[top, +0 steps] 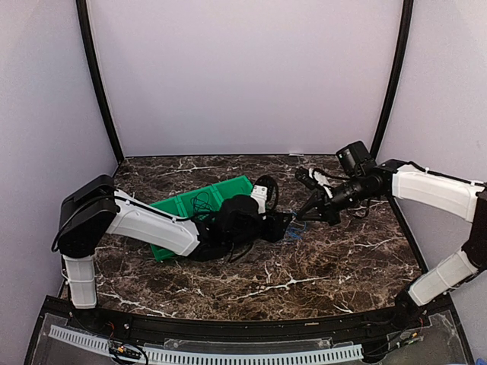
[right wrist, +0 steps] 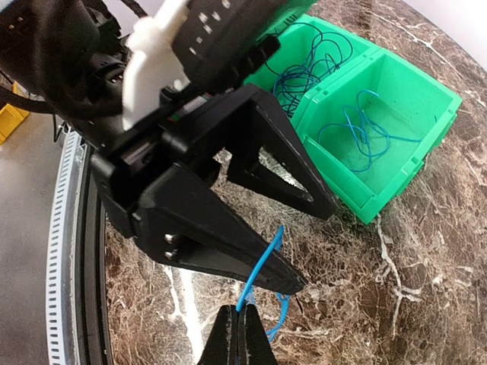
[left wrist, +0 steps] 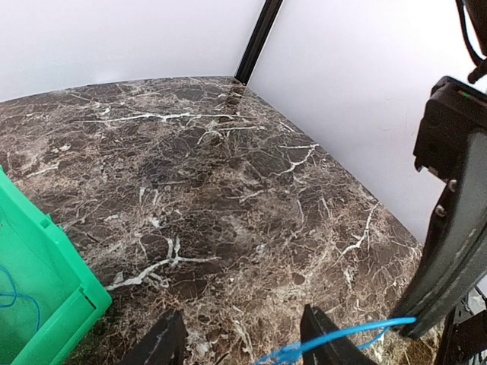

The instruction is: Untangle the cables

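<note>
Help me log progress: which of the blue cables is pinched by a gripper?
The blue cable outside the green bin, pinched by the shut right gripper; the other blue cables lie loose in the bin's compartments.

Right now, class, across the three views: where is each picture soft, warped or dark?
Top external: even light, black frame posts bow from lens distortion. Left wrist: marble table sharp, its own fingertips soft. Right wrist: the left gripper looms dark; blue cable reads crisp.

Robot lab booth: plain white walls [top: 243,76], black frame posts [top: 99,84], marble-patterned tabletop [top: 319,266]
</note>
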You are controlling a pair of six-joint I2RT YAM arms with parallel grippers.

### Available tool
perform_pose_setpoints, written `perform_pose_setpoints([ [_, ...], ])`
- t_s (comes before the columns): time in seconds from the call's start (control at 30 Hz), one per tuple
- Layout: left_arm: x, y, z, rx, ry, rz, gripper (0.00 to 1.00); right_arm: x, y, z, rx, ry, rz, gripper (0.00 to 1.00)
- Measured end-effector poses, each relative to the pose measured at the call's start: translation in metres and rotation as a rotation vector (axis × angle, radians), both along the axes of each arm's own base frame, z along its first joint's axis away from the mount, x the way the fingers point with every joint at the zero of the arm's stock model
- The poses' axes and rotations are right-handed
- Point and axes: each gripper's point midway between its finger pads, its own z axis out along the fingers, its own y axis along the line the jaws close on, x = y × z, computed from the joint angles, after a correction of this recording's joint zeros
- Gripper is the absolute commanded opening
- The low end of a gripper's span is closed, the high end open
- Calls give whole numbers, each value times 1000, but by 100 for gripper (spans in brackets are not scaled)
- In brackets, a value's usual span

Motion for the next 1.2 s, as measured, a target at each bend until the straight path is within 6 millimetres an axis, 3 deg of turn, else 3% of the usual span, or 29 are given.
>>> perform_pose_setpoints([
  [0.23,0,-2,-10,21,-5,-8,44,-8,1,11,33,7,22,0],
  [0.43,8,0,-6,14,-17,22,34,-20,-1,19,47,36,56,0],
  [0.53,17,6,-6,13,-8,59,31,-28,-1,42,74,21,91,0],
  [0.6,27,15,-10,17,11,91,30,-35,-1,76,115,-27,122,0],
  [0.7,42,36,-24,32,43,141,28,-40,-5,110,159,-82,139,0],
  [0.83,46,67,-49,86,87,194,27,-52,-18,165,238,-173,151,0],
  [0.93,41,82,-58,121,107,209,27,-58,-25,190,276,-222,153,0],
  [1.03,35,89,-50,117,106,207,27,-61,-28,200,293,-237,157,0],
  [1.2,28,100,-19,65,80,205,33,-54,-25,189,281,-202,147,0],
])
